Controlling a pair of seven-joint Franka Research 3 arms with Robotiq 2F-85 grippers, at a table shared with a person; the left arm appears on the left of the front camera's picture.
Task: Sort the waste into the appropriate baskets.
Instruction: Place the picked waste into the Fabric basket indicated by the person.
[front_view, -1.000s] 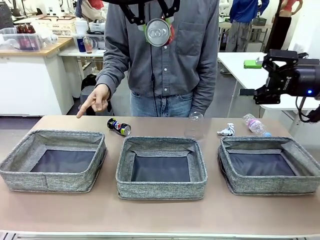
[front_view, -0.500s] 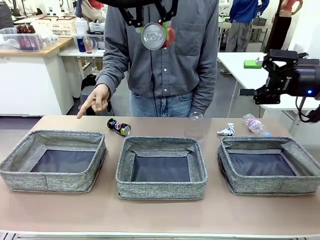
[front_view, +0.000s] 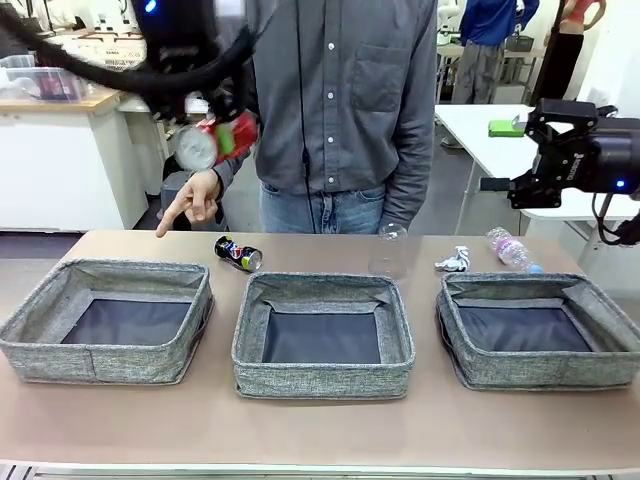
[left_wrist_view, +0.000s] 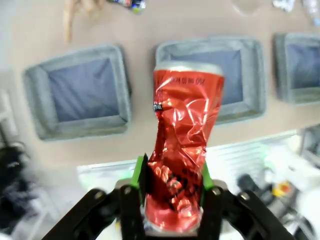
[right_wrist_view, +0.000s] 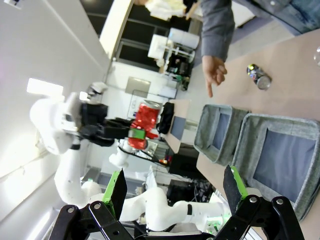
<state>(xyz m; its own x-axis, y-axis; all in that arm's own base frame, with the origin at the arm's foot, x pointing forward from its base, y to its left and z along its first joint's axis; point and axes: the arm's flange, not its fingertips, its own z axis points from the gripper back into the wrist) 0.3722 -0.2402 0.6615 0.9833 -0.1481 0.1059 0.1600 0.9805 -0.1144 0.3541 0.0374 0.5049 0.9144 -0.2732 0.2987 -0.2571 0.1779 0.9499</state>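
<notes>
- Closest to us, three grey baskets stand in a row on the table (front_view: 320, 430): the left basket (front_view: 30, 320), the middle basket (front_view: 320, 380) and the right basket (front_view: 545, 378), each showing its dark flat bottom.
- Just past them lies the rest of the waste. The dark blue soda can (front_view: 238, 253) is on its side behind the gap between the left and middle baskets. The clear plastic cup (front_view: 390, 250) stands upright behind the middle basket. The crumpled wrapper (front_view: 452, 261) and the clear plastic bottle (front_view: 510, 250), on its side, are behind the right basket.
- At the far edge, the person's hand (front_view: 192, 205) points a finger down, near the soda can.
- Above that hand, our left gripper (left_wrist_view: 172, 175) pinches the crushed red can (left_wrist_view: 187, 125) by one end between its green pads (left_wrist_view: 137, 171), high over the table.
- Our right gripper (right_wrist_view: 176, 192) hangs raised at the right side, its fingers spread wide with nothing between them.
</notes>
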